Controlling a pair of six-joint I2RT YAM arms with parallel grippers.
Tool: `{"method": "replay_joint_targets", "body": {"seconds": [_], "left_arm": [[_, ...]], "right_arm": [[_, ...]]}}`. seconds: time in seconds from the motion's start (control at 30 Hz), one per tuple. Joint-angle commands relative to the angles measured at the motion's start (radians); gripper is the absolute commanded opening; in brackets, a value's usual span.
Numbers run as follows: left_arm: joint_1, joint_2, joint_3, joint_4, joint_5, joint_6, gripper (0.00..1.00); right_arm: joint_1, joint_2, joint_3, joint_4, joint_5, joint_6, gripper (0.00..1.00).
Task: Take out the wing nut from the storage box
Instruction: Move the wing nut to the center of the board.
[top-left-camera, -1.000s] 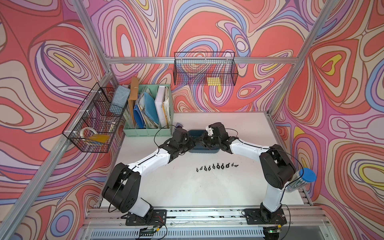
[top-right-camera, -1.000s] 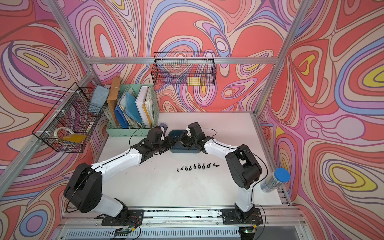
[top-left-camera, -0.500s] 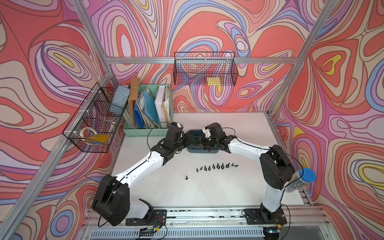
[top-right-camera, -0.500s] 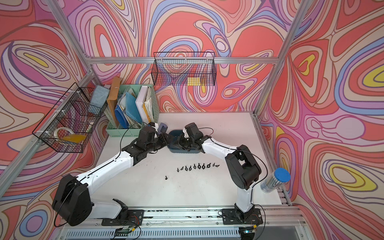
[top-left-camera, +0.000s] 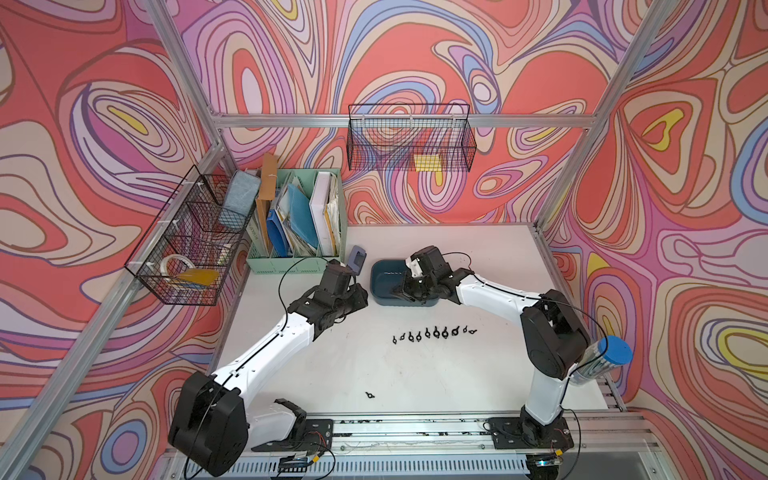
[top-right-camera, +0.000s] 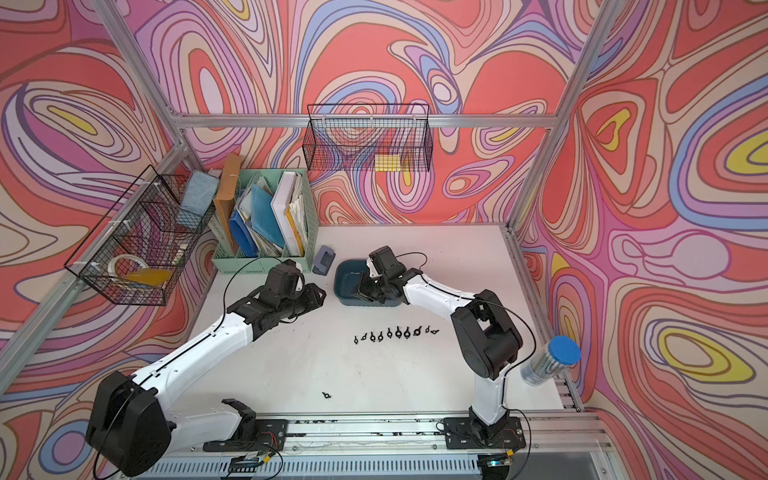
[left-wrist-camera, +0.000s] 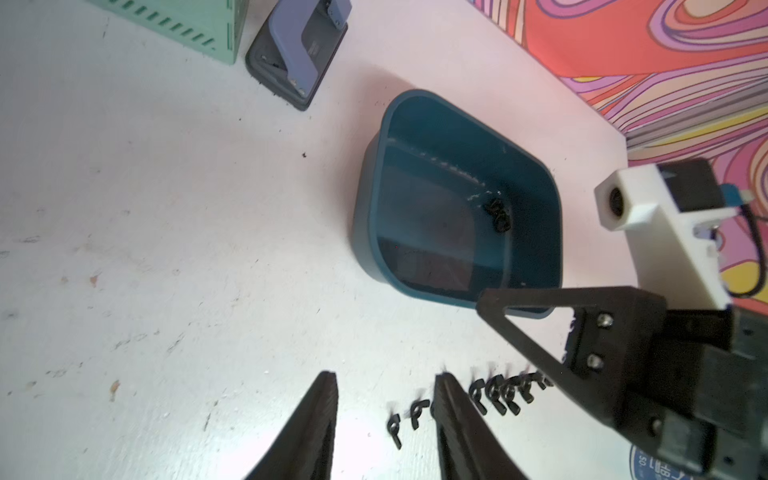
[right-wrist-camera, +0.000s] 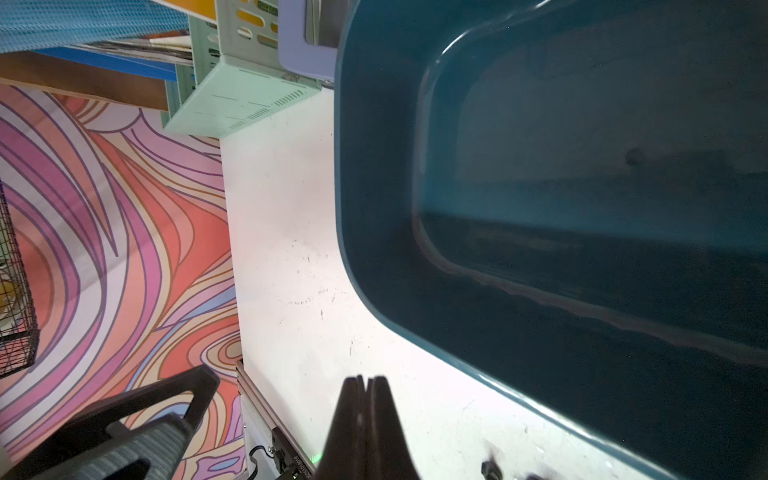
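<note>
The storage box (top-left-camera: 384, 286) is a teal tub at mid-table, seen in both top views (top-right-camera: 347, 291). The left wrist view shows a small dark clump of wing nuts (left-wrist-camera: 498, 214) on its floor (left-wrist-camera: 436, 224). My left gripper (left-wrist-camera: 387, 375) is open and empty, hovering over the table left of the box (top-left-camera: 360, 297). My right gripper (right-wrist-camera: 365, 378) is shut with nothing in it, just outside the box's near rim (right-wrist-camera: 457, 365). A row of several wing nuts (top-left-camera: 434, 332) lies in front of the box. One stray wing nut (top-left-camera: 369, 394) lies near the front edge.
A mint-green file organiser (top-left-camera: 297, 232) and a purple hole punch (top-left-camera: 357, 257) stand behind and left of the box. Black wire baskets hang on the left wall (top-left-camera: 189, 249) and back wall (top-left-camera: 411, 143). A blue-capped tube (top-left-camera: 602, 359) sits at the right edge.
My left gripper has opened and drawn back leftward from the box. A wing nut has landed on the table and travelled toward the front edge. The right gripper has stayed shut by the box.
</note>
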Motion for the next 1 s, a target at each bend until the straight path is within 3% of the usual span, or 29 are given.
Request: {"method": "replay_joint_targets", "body": {"seconds": [0.0, 0.23, 0.5, 0.8, 0.97], "left_arm": [[0.008, -0.042, -0.028, -0.089, -0.034, 0.040, 0.42], [0.008, -0.090, -0.058, -0.211, -0.039, 0.070, 0.40], [-0.017, -0.143, -0.103, -0.343, 0.035, 0.189, 0.39], [-0.327, -0.095, -0.131, -0.496, -0.073, 0.109, 0.33], [-0.459, -0.116, -0.186, -0.490, -0.092, 0.049, 0.31]], "right_arm": [[0.000, -0.025, 0.017, -0.030, 0.033, -0.041, 0.09], [0.000, -0.061, 0.019, -0.086, 0.101, -0.115, 0.31], [-0.001, -0.118, 0.010, -0.166, 0.178, -0.230, 0.53], [-0.001, -0.173, 0.014, -0.230, 0.238, -0.317, 0.70], [-0.002, -0.198, -0.002, -0.235, 0.234, -0.339, 0.78]]}}
